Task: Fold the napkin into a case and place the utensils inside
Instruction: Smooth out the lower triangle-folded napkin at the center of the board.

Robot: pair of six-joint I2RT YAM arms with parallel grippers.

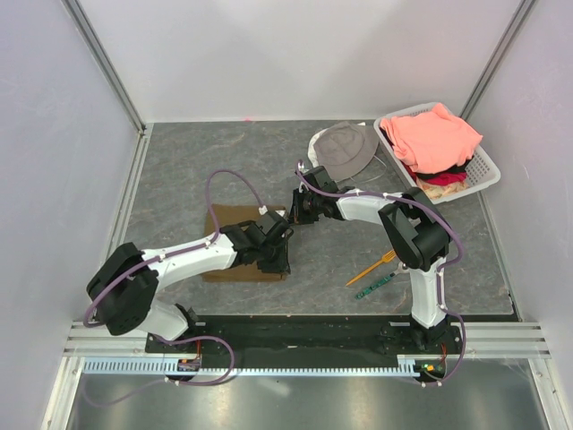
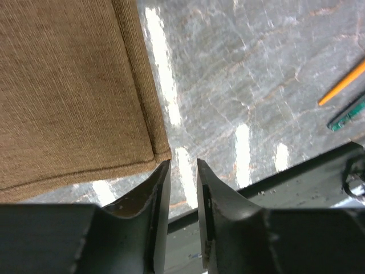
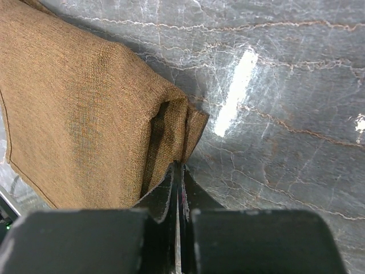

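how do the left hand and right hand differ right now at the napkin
The left hand has parted fingers, with the table showing between them; the right hand is shut. The left hand holds nothing, its tips just off a flat corner of the napkin; the right hand pinches a napkin edge, bunching the cloth. Both sit low at the napkin's edge.
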